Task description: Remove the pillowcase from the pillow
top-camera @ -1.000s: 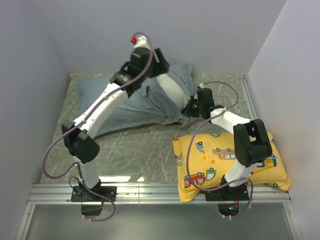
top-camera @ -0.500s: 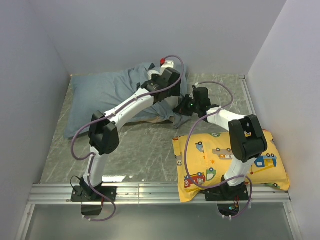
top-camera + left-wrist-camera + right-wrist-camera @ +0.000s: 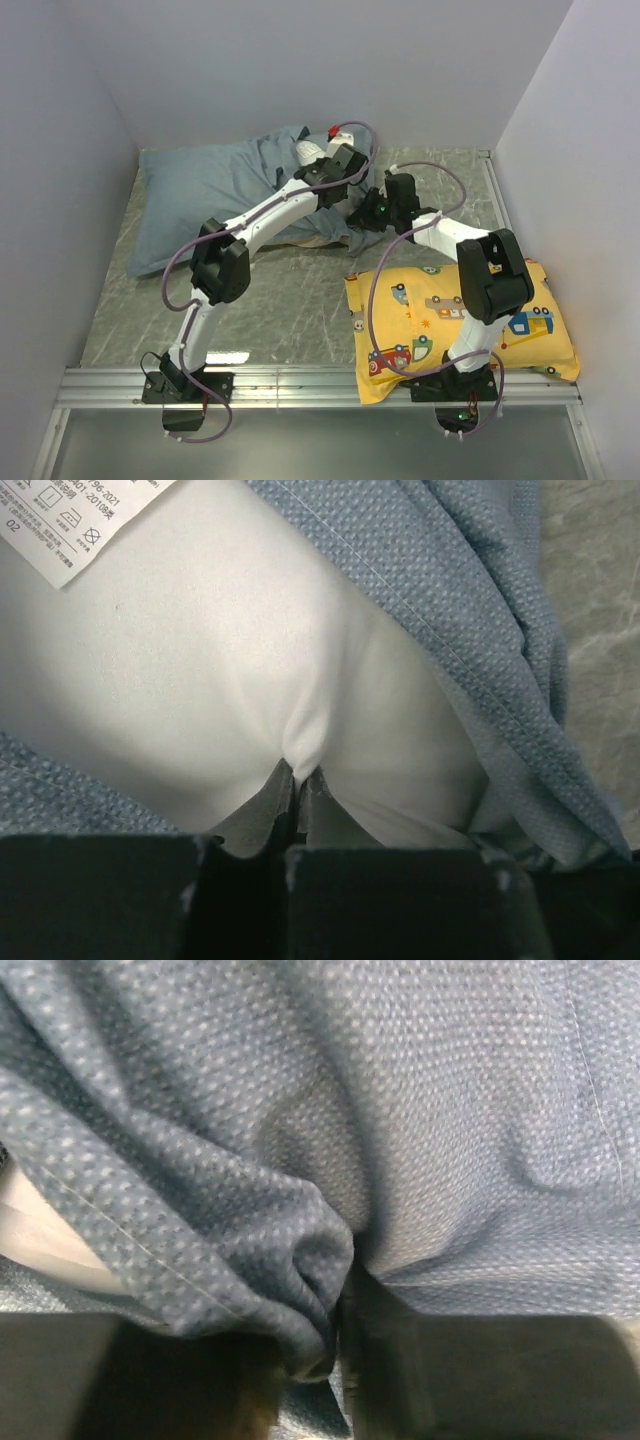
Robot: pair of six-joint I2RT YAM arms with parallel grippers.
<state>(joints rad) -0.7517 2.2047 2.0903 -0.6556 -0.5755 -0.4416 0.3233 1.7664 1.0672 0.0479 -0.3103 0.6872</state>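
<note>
The blue-grey pillowcase (image 3: 210, 195) lies bunched at the back left, over the white pillow (image 3: 308, 150), which shows at its open end. My left gripper (image 3: 325, 165) reaches into that opening. In the left wrist view it (image 3: 300, 770) is shut on a pinch of the pillow's white cloth (image 3: 230, 650), with the pillowcase hem (image 3: 480, 620) to the right. My right gripper (image 3: 362, 215) sits at the pillowcase's lower right corner. In the right wrist view its jaws (image 3: 340, 1335) stand slightly apart, with a fold of pillowcase (image 3: 250, 1250) lying loosely between them.
A yellow vehicle-print pillow (image 3: 460, 310) lies at the front right, beside the right arm's base. Grey walls close in the marble tabletop (image 3: 280, 290) on the left, back and right. A white care label (image 3: 80, 520) is sewn on the pillow.
The left arm came down from above the pillowcase into its opening, and its gripper closed on the pillow. The pillowcase's left end moved farther left. The right jaws parted slightly.
</note>
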